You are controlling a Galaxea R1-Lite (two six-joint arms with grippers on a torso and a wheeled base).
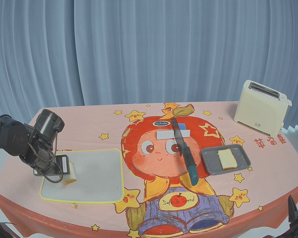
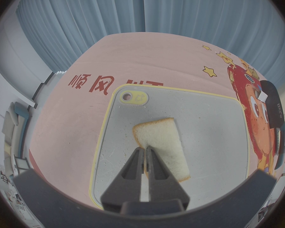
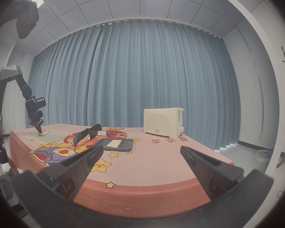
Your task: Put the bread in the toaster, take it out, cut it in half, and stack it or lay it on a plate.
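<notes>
Left gripper clenching on bread half, seemingly tilted up off cutting board, left on surface. Bread soft, light, crushable: gripping the crust edge gently. Right gripper hanging released.

Left wrist view: near edge of bread is hidden behind the left gripper fingers. Knife near picture rim. Head view: wrist housing covers half the bread, right gripper clipped at corner.
</notes>
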